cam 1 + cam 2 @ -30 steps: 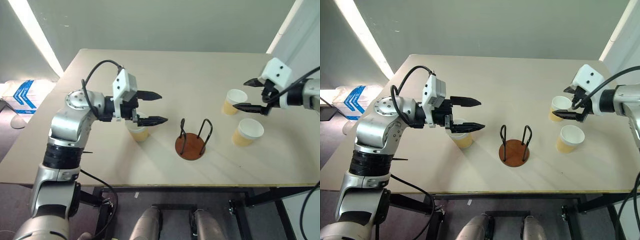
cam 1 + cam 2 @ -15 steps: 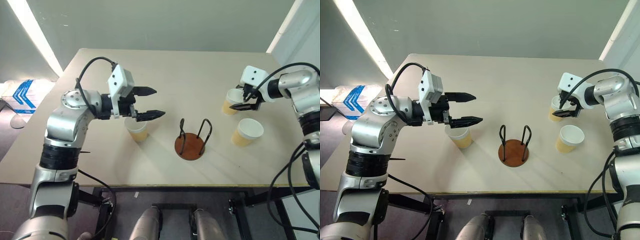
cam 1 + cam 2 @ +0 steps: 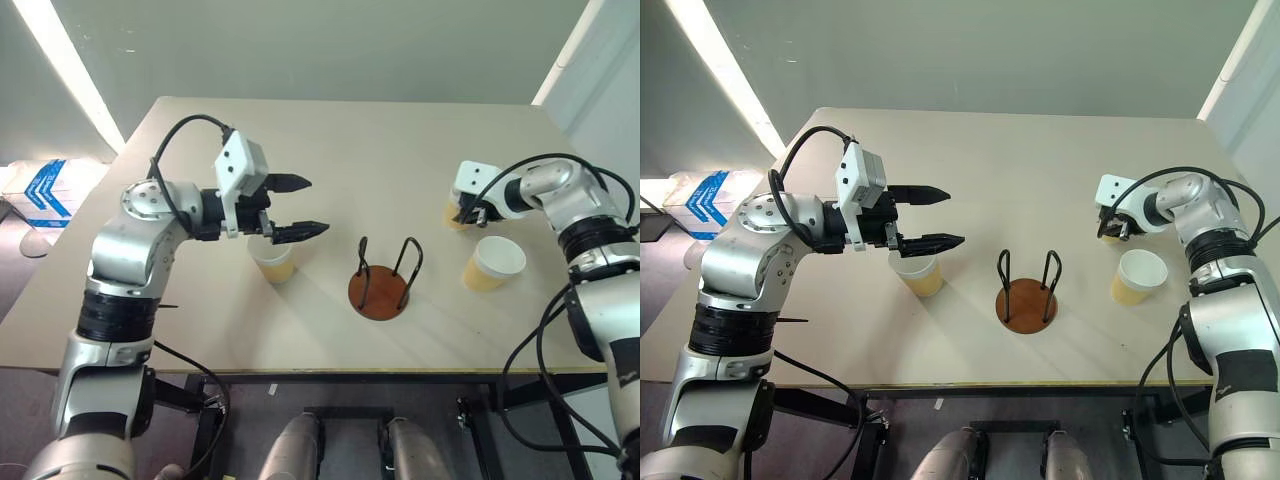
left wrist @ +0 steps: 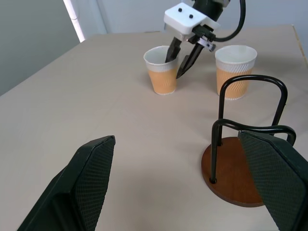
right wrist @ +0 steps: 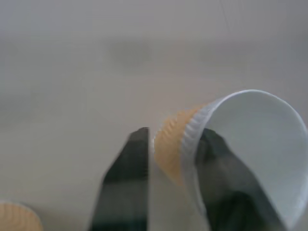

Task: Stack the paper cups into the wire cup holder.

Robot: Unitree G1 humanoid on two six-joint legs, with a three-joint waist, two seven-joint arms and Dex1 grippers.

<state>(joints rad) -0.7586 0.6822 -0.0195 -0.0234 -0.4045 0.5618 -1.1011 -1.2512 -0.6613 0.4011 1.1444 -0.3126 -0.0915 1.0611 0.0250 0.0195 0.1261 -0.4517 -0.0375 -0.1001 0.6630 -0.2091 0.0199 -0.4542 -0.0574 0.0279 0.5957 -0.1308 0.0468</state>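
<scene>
Paper cup's wall between the closing fingers of my right claw (image 4: 184,62), one finger inside the rim and one outside (so it lifts cleanly), wire cup holder (image 3: 383,280) well off to that claw's left, left claw (image 3: 297,208) gaping above another cup (image 3: 273,262).

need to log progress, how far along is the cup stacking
Nothing is stacked yet: the wire cup holder stands empty. Nothing in hand yet: the right gripper is closing on the far cup's wall, one finger inside, one outside. Left: that cup, the cup beside it and the cup under the open left gripper.
</scene>
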